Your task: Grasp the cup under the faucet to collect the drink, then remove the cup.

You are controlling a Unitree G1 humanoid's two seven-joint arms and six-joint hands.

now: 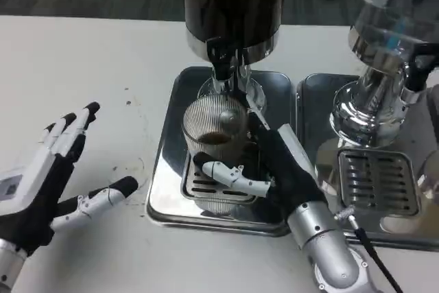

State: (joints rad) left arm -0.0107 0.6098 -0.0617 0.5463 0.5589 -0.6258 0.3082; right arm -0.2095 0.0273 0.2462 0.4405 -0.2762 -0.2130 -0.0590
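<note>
Cup [214,138] under faucet [223,66], touched by right hand [274,169] from four o'clock; left hand [51,176] at nine o'clock, fingers spread.

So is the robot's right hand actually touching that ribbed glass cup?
Touching. In the head view the right hand is open around the cup, thumb lying across its front wall under the faucet.

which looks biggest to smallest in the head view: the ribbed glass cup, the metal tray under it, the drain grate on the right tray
1. metal tray
2. ribbed glass cup, partly hidden by the right hand
3. drain grate

Cup and grate look close in size, so their order is unsure.
</note>
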